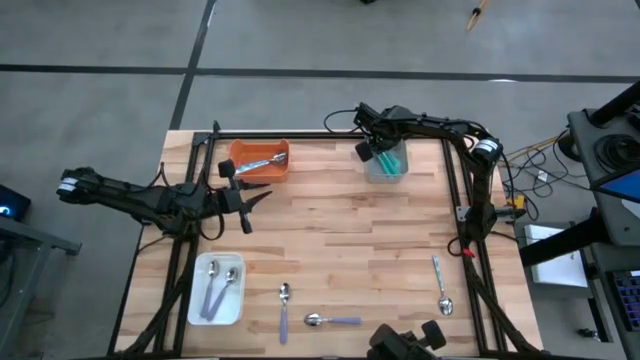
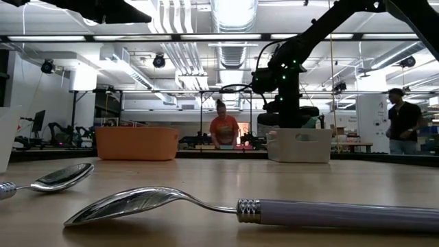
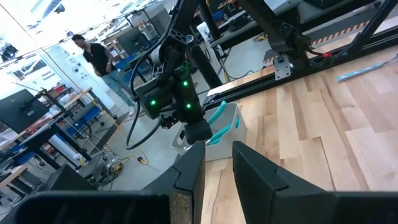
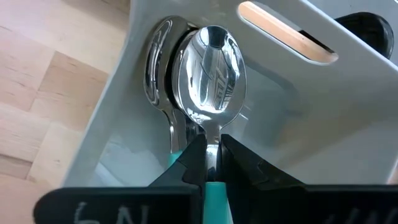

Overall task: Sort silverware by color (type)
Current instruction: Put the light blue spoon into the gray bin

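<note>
1. Right gripper (image 4: 210,163) is down in the grey tray (image 1: 386,168) at the bench's (image 1: 350,250) far edge, jaws clamped on the neck of a teal spoon (image 4: 211,74).
2. Spoon's long axis runs straight out from the jaws in line with the wrist: bowl ahead over the tray floor, teal handle back between the fingers. A second spoon (image 4: 157,68) lies just beside it, bowl against the tray wall.
3. Judgement: step in hand is the drop. Coming move turns on the bowl being inside the walls; it is, so opening the jaws should leave the spoon alongside its twin.
4. Left gripper (image 1: 243,205) waits over the bench near the orange tray (image 1: 260,160), jaws slightly apart, nothing between them.
5. Unsorted: two lavender spoons (image 1: 284,310) and (image 1: 332,320) at the near edge, one pale spoon (image 1: 441,288) near the right side. Right arm is nearer the pale one; white tray (image 1: 217,290) already has two lavender spoons.
</note>
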